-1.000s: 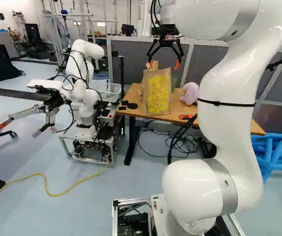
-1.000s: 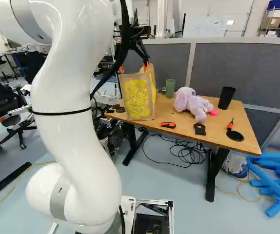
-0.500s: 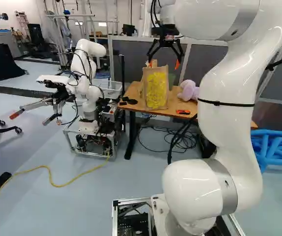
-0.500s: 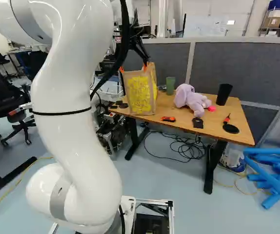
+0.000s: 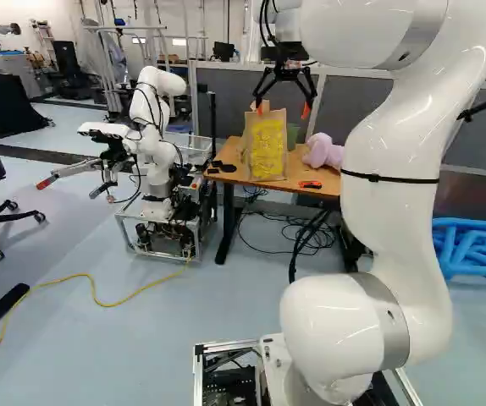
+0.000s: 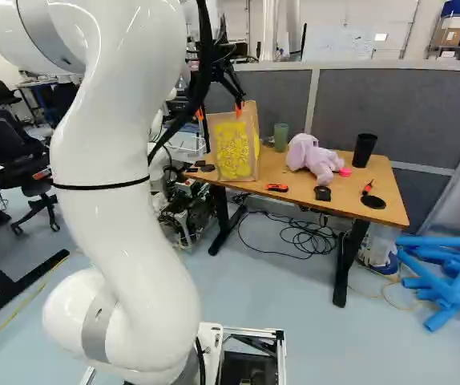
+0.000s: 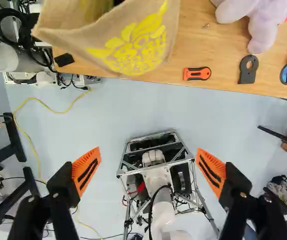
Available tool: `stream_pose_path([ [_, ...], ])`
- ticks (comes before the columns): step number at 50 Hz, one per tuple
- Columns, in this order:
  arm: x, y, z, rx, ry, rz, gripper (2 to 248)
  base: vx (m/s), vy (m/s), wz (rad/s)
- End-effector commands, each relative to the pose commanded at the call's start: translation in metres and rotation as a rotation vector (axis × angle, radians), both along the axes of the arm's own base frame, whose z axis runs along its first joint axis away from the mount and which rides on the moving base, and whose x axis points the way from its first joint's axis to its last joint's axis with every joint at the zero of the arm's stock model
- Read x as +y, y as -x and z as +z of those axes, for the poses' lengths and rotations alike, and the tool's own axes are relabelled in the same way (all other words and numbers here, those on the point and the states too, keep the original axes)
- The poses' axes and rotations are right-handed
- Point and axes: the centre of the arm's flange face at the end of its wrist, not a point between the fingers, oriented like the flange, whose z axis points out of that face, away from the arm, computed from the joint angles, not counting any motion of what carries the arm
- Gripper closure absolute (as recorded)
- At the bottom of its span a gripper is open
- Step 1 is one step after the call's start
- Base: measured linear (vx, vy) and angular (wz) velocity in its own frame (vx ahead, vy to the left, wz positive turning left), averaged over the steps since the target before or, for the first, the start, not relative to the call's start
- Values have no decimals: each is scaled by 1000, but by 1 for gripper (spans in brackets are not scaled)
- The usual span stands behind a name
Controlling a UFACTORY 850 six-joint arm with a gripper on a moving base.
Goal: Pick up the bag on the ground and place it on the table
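The paper bag (image 6: 234, 152) stands upright on the table (image 6: 346, 194), at the near edge and towards the left corner in the right base view. The gripper (image 5: 284, 109) is spread wide, holding nothing.

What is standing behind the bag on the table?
In the left base view, a green cup, partly hidden, and the grey partition; whatever else the bag covers cannot be seen.
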Motion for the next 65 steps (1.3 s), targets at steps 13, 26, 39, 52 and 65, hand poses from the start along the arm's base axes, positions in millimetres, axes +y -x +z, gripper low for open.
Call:
stream_pose_path([
  [13,0,0,0,0,0,0,3,-110,0,15],
  [26,0,0,0,0,0,0,3,-8,0,0],
  [39,0,0,0,0,0,0,3,2,0,0],
  [52,0,0,-2,-6,0,2,3,0,0,0],
  [65,1,1,-7,-23,0,7,3,0,0,0],
])
